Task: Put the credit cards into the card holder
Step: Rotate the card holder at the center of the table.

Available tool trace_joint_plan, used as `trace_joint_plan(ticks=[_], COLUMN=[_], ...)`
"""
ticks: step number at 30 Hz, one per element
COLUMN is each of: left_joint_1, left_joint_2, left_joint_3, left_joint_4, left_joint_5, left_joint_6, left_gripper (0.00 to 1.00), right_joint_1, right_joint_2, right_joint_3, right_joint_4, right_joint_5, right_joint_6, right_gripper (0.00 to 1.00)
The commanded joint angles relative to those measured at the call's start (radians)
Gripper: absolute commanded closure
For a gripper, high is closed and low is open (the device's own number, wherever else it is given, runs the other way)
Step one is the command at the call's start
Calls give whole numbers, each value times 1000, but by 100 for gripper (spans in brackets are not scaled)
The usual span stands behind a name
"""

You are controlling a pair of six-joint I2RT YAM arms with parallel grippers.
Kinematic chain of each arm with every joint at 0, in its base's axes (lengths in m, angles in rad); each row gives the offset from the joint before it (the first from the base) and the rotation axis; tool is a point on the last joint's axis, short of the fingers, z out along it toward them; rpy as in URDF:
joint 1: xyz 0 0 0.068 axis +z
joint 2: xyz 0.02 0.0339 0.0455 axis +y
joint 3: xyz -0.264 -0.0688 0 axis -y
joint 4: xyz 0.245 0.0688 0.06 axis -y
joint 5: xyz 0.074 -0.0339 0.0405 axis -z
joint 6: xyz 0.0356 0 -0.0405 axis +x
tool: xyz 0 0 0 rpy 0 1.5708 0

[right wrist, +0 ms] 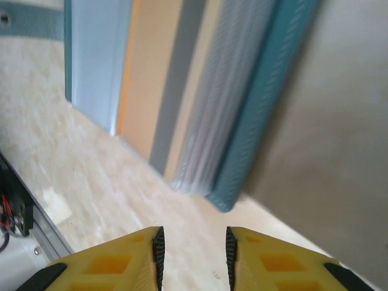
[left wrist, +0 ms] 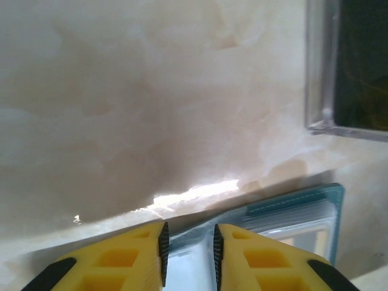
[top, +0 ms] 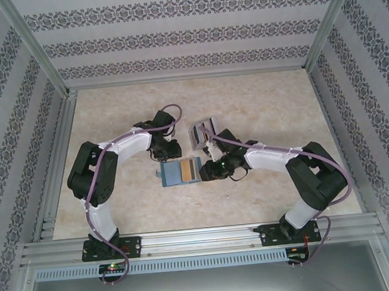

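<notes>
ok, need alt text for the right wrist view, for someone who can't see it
An open teal card holder lies on the marbled table, with an orange-tan credit card and a grey strip showing beside its pale blue inside. Below it, the right gripper has its yellow jaws apart with nothing between them.

Bright, even light fills the overhead view; the worktop (top: 259,107) looks pale and fairly sharp, its shadows short and soft. In the left wrist view a white streak of glare lies on the worktop beside the wallet (left wrist: 303,209), below a broad grey shadow, and everything is soft. In the right wrist view the wallet is smeared and out of focus.
</notes>
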Motion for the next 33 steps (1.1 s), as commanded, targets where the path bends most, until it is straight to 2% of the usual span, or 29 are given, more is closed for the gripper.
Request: trace_joint_plan(ticks=[1,5,11,15,18,24,30,33], left_joint_1=[13,15,14,10,-8,-78,-147,-159], left_joint_2=[-33,-88,-218,-307,-354,-397,-396,-399], left_joint_3=[-63,-147,-307,-455,-535,-615,-606,-594], left_joint_4=[-12,10,37,157,200,292,323,333], left_joint_5=[3,12,12,85,87,86,59,56], left_joint_6=[19,0,-49,-134,-185,-276,-327,-341], left_gripper=[74,77,78,78,78,78,77,76], right_joint_1=[65,108,87,73,63,58,77,72], right_joint_2=[9,73,143,192,228,337,429,419], right_joint_3=[-3,35,105,174,226,374,510,531], right_joint_4=[9,37,60,58,47,17,-14,-31], right_joint_5=[26,67,147,172,204,130,45,46], right_joint_6=[34,51,56,48,35,11,3,-6], right_gripper=[65,65,65,65,65,65,65,65])
